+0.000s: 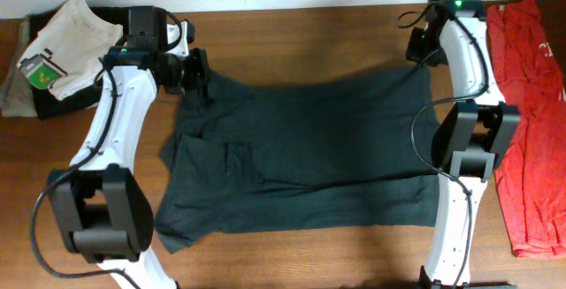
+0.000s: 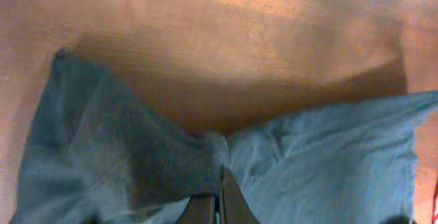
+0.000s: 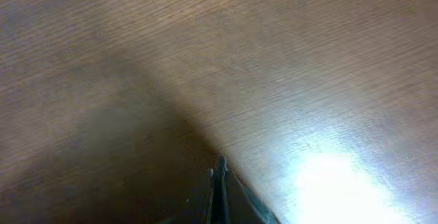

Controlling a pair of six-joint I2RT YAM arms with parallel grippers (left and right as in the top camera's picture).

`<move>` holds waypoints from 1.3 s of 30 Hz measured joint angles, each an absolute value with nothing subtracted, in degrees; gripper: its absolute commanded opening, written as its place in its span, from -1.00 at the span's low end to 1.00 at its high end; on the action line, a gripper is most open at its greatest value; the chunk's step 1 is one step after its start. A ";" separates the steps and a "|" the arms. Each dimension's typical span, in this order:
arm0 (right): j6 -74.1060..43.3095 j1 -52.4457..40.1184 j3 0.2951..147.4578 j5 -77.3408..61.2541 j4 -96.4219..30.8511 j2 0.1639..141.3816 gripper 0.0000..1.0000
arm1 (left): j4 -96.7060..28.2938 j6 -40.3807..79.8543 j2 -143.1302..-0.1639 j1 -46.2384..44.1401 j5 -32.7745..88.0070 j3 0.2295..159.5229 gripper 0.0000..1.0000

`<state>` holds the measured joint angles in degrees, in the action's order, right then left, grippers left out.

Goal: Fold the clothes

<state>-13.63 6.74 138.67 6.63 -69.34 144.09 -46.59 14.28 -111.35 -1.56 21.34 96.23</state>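
Note:
The black T-shirt [image 1: 309,156] lies spread across the middle of the table, and no lettering shows on it. My left gripper [image 1: 196,72] is at its far left corner. In the left wrist view its fingers [image 2: 219,200] are shut on bunched dark fabric [image 2: 308,155]. My right gripper [image 1: 421,57] is at the shirt's far right corner. In the right wrist view its fingers [image 3: 220,183] are shut, with a thin dark edge of fabric beside them over bare wood. The red T-shirt [image 1: 531,130] lies along the table's right edge.
A pile of clothes sits at the far left corner, a beige garment [image 1: 66,37] with a green tag on top of a dark one. Both arm bases stand at the near edge, on either side of the black T-shirt.

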 measured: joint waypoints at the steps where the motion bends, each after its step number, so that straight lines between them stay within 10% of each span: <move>1: -13.82 7.07 139.55 6.63 -71.48 144.09 -0.92 | -49.84 14.26 -110.61 -1.54 20.25 96.31 -0.99; 21: -17.32 10.11 146.89 -1.89 -97.06 139.13 -0.92 | -79.29 15.81 -110.21 -1.56 4.32 96.31 -0.99; 39: -21.28 10.11 107.07 7.33 -97.10 121.05 -0.92 | -79.75 20.62 -106.87 -1.61 -0.54 80.55 -0.99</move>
